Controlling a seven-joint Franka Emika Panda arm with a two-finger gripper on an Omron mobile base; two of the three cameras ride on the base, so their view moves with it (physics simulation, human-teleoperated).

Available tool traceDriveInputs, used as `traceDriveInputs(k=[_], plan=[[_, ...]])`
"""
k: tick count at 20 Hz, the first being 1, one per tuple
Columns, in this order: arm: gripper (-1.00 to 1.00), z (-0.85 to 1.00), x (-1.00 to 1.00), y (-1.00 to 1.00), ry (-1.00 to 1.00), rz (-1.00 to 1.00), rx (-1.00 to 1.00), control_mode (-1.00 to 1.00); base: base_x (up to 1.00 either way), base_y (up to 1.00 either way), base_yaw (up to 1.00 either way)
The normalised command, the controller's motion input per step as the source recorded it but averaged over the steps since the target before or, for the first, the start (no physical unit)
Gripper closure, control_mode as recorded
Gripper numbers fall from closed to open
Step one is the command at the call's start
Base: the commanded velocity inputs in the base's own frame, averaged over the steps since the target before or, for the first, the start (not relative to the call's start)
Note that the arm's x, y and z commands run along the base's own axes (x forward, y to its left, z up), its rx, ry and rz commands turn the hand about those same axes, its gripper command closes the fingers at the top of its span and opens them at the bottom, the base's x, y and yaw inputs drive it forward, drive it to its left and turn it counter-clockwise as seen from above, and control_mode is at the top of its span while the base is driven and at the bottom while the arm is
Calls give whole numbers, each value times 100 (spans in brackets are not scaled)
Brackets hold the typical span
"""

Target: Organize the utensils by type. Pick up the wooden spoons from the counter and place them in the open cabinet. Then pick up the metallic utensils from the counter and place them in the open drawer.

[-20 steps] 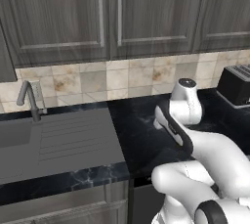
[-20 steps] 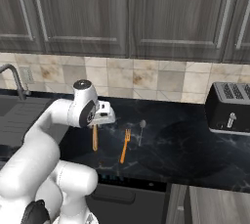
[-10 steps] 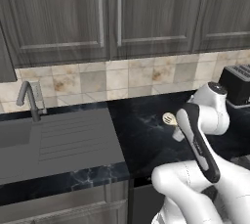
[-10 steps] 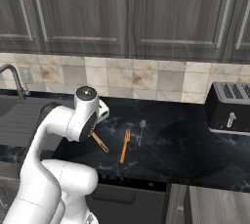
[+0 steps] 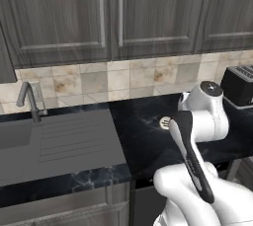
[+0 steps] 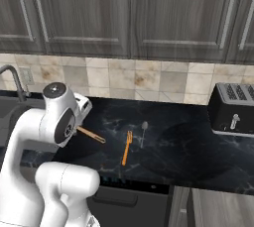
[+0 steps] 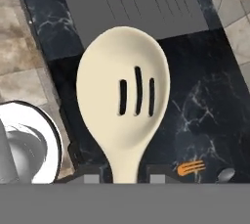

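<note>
end effector gripping pale slotted wooden spoon | black marbled counter

Black marbled counter under dark wood wall cabinets with beige tiled backsplash between; grey sink with ribbed drainboard and grey faucet at the counter's left end; black toaster at the right, against the tiles

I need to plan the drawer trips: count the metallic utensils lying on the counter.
2: an orange fork and a small silver spoon right of it, side by side on the dark counter left of the toaster. The arm may hide others.
</note>
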Motion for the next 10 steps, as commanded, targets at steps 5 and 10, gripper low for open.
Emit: traceDriveInputs(k=[5, 10], plan=[[100, 26, -35, 2, -5, 7, -26, -100, 0, 0, 0], [100, 0, -9, 0, -1, 10, -4, -100, 0, 0, 0]])
